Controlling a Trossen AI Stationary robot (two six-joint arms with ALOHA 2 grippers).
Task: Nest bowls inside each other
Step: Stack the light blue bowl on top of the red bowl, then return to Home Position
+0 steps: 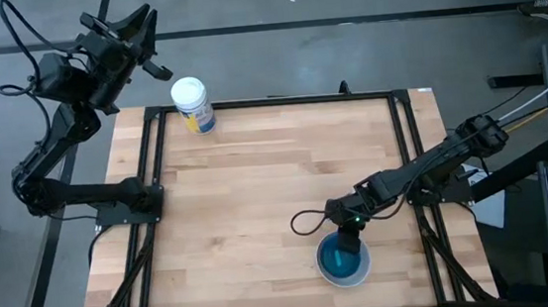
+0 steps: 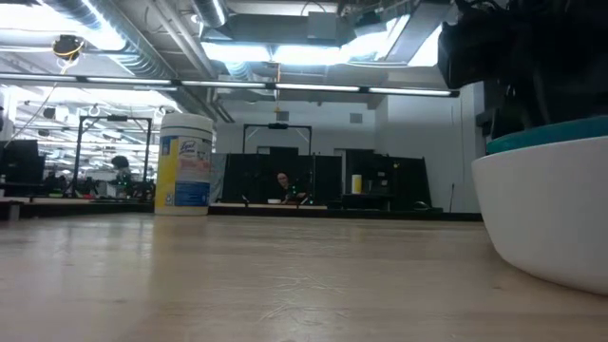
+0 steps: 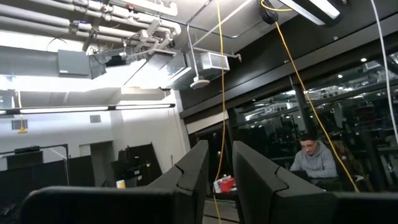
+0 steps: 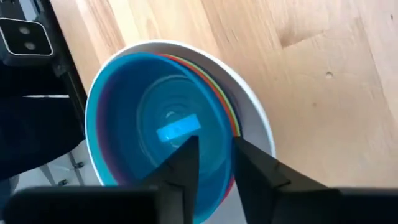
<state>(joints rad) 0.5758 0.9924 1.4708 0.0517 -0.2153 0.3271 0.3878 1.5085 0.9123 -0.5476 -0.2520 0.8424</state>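
The bowls stand nested near the table's near right: a white bowl [image 1: 365, 273] [image 4: 261, 121] [image 2: 551, 218] holds the coloured ones, with the teal bowl [image 4: 155, 106] [image 1: 342, 259] on top. Thin red and green rims [image 4: 229, 112] show beside the teal one. My right gripper [image 4: 214, 158] [image 1: 348, 230] hangs open just over the stack, pointing steeply down, its fingers either side of the teal bowl's rim. My left gripper [image 3: 221, 171] [image 1: 151, 50] is raised beyond the table's far left corner, open, with nothing between its fingers. My right gripper has one finger [image 4: 183, 165] over the inside of the teal bowl and the other [image 4: 252, 171] outside its rim [image 4: 231, 134], coming from above. A gap shows between the fingers; whether either touches the rim, I cannot tell.
A white cylindrical container [image 1: 193, 105] [image 2: 185, 163] with a yellow-blue label stands at the far left of the wooden table [image 1: 257, 185]. A black frame [image 1: 408, 152] runs along the table's edges. A person [image 3: 314, 158] sits in the room beyond.
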